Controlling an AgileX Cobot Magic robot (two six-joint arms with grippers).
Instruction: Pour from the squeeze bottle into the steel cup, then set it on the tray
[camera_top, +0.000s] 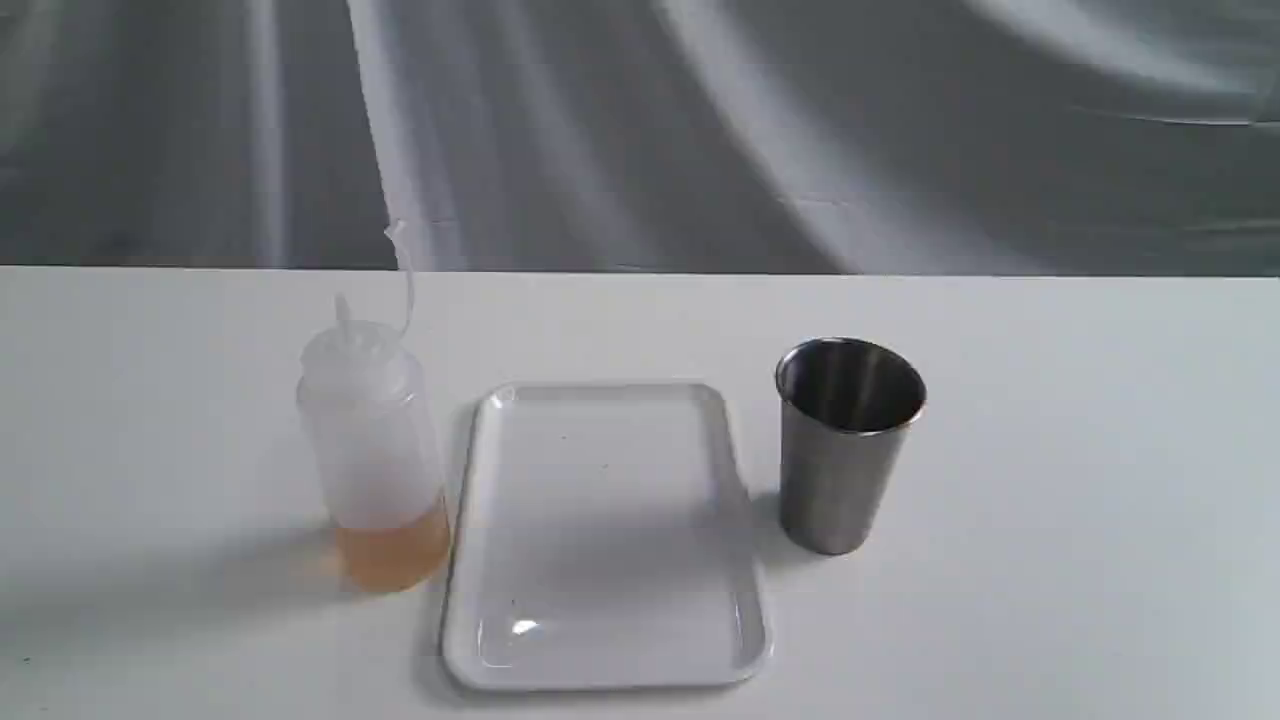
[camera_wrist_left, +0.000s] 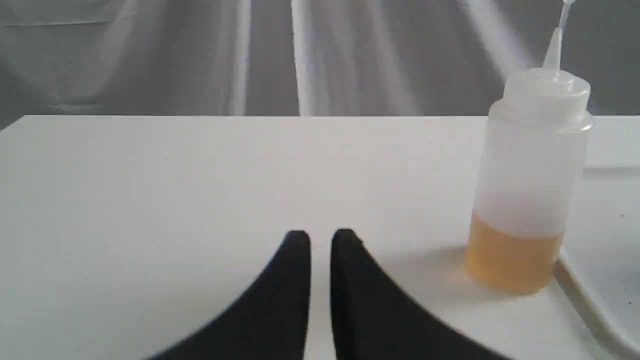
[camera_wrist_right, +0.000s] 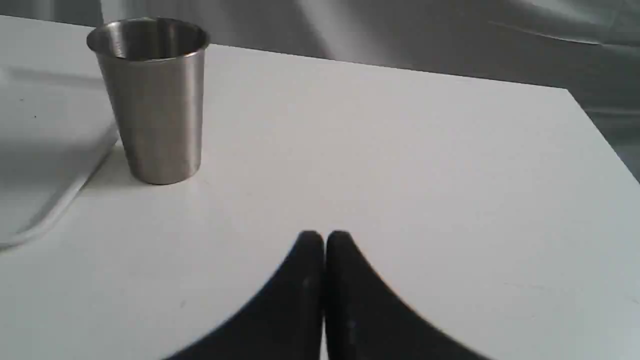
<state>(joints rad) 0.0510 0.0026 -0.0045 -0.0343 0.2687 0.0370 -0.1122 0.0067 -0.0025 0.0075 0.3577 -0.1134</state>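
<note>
A white table (camera_top: 1050, 450) fills the lower part of the exterior view, and its far edge is drawn straight across the frame just above the middle, with grey draped cloth (camera_top: 640, 130) behind it. The tray (camera_top: 462, 560) is laid flat at lower centre, its long sides running from the far edge toward the near one. The bottle (camera_top: 372, 440) is stood upright at centre left, just beside the tray's left rim; whether the two touch cannot be told. Amber liquid is seen only in its lowest part, and its thin cap strap is raised above the nozzle. The cup (camera_top: 840, 470) is stood upright at centre right, close beside the tray's right rim, its mouth open upward. Wide bare tabletop is left on the far left of the bottle, on the far right of the cup, and behind all three things up to the far edge. In the left wrist view the left gripper (camera_wrist_left: 320, 240) is held well above bare table, well apart from the bottle; its black fingers (camera_wrist_left: 295, 280) are drawn nearly together, only a narrow slit being left between them, and nothing is held. In the right wrist view the right gripper (camera_wrist_right: 324, 240) is held over bare table, apart from the cup; its fingers (camera_wrist_right: 305, 290) are pressed together and nothing is gripped.
</note>
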